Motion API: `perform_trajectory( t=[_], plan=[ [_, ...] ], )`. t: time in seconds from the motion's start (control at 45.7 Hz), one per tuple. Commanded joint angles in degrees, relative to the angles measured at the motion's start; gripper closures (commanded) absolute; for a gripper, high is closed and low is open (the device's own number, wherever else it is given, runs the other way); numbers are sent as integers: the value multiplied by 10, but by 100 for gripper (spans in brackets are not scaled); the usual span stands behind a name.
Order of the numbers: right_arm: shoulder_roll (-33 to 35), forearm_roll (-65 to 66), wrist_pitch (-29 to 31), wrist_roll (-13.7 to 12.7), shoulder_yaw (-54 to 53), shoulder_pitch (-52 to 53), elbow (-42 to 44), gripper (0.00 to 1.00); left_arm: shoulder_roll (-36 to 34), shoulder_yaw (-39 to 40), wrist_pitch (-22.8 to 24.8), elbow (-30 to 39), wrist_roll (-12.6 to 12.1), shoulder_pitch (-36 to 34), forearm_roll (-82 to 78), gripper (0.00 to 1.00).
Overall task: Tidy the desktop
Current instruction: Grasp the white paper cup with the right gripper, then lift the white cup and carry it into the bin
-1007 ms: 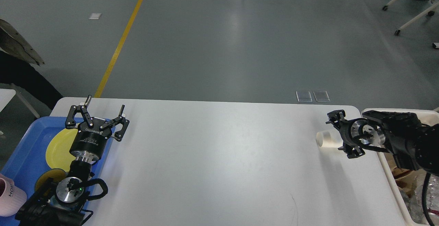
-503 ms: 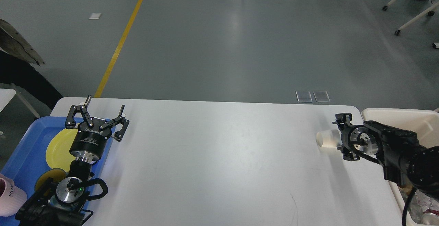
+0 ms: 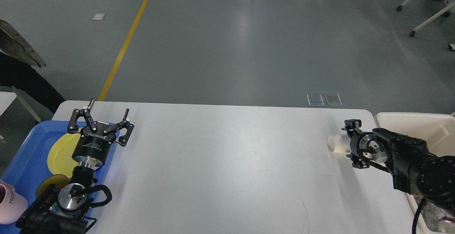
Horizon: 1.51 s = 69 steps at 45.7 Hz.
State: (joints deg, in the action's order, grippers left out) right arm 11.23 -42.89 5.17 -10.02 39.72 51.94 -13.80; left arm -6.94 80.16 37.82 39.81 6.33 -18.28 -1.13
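Note:
The white desktop (image 3: 227, 163) fills the lower half of the head view. A small white paper cup (image 3: 336, 144) lies on its side near the desktop's right edge, its mouth facing right. My right gripper (image 3: 347, 143) comes in from the right at the cup's open end. Its dark fingers stand apart above and below that end, open, and whether they touch the cup cannot be told. My left gripper (image 3: 108, 107) hovers open and empty over the desktop's left edge, beside the blue tray.
A blue tray (image 3: 21, 156) at the left holds a yellow plate (image 3: 60, 152) and a pink cup (image 3: 10, 202). A cream-white bin (image 3: 419, 122) with rubbish in it stands beyond the desktop's right edge, under my right arm.
My right arm has dropped lower and straightened, with its gripper closing in on the cup's end. The cup and the left arm have not moved.

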Motion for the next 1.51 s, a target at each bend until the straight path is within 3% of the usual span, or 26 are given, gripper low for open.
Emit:
perform_trajectory(
  t=[0.0, 0.197, 0.35, 0.635, 0.919, 1.029, 1.138, 1.226, 1.489],
  plan=[
    [-4, 0, -6, 0, 0, -3, 0, 7, 0, 0, 0, 0, 0, 0, 0, 3],
    [-7, 0, -24, 3, 0, -6, 0, 7, 0, 0, 0, 0, 0, 0, 1, 3],
    [-9, 1, -28, 4, 0, -11, 1, 16, 0, 0, 0, 0, 0, 0, 0, 3],
    [-8, 3, -28, 4, 0, -12, 11, 41, 0, 0, 0, 0, 0, 0, 0, 3],
    [-3, 17, -24, -1, 0, -11, 11, 79, 1, 0, 1, 0, 0, 0, 1, 3],
    [-1, 45, -25, -3, -1, -9, 6, 83, 0, 0, 0, 0, 0, 0, 0, 3],
    [1, 61, -24, -4, -1, -3, 0, 100, 0, 0, 0, 0, 0, 0, 0, 3],
    [1, 71, -22, -10, -1, 11, -7, 100, 0, 0, 1, 0, 0, 0, 0, 3],
    [57, 178, -8, -71, 6, 96, -112, 100, 0, 1, 1, 0, 0, 0, 0, 3]
  ],
)
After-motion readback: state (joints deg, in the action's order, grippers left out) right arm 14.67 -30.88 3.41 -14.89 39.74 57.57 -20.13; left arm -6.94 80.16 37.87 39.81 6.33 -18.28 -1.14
